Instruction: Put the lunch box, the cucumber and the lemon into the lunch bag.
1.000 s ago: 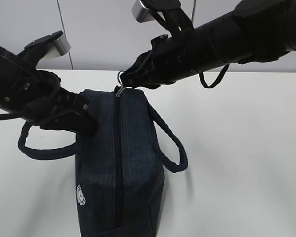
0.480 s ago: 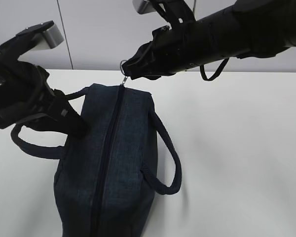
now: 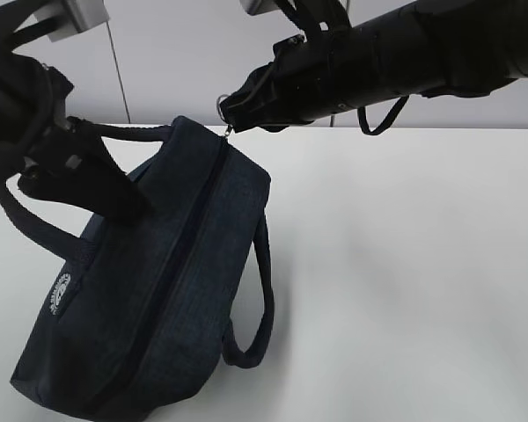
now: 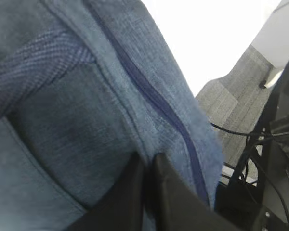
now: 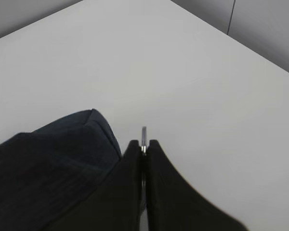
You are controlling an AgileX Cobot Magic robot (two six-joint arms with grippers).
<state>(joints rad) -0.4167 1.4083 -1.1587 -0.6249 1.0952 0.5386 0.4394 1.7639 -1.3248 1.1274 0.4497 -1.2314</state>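
- The lunch bag (image 3: 150, 290), a boxy carrier of coarse-woven navy fabric, sits tilted on the smooth white table (image 3: 405, 264), its far end raised, zipper (image 3: 180, 264) closed along the top.
- The right gripper (image 3: 231, 110) is clenched on the metal ring pull (image 5: 143, 137), whose thin silver rim pokes out between the black fingers.
- The left gripper (image 4: 147, 163) is pinched tight on a fold of the bag's cloth beside the zipper seam.
- Two rounded loop handles (image 3: 255, 299) and a small round white logo (image 3: 60, 292) show on the bag.
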